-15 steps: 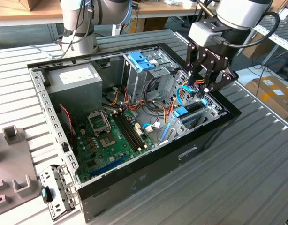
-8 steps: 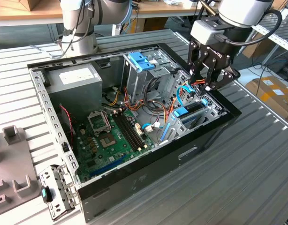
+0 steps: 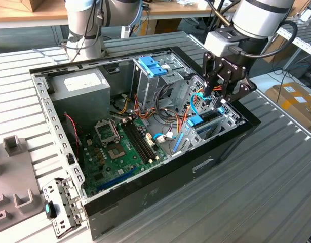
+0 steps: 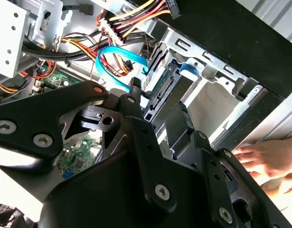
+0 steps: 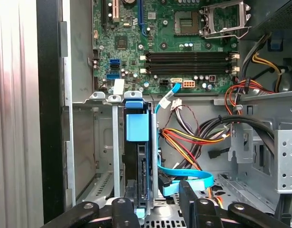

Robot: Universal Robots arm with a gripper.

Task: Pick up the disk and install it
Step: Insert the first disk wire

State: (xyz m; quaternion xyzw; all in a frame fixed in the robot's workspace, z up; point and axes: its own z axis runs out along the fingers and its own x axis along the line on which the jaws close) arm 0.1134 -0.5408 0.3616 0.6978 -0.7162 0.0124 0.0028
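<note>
Hand (image 5: 158,195), jaws apart, straddles the disk (image 5: 137,127) standing on edge in its bay (image 5: 96,142).

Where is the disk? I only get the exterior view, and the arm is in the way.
Observer: In the first wrist view, the disk stands on edge inside the metal bay.
Operator: Is the gripper holding it?
Observer: No, the gripper is open, a finger on each side of the disk.
Operator: Is anybody close?
Observer: In the second wrist view, a person's hand is just outside the case.
</note>
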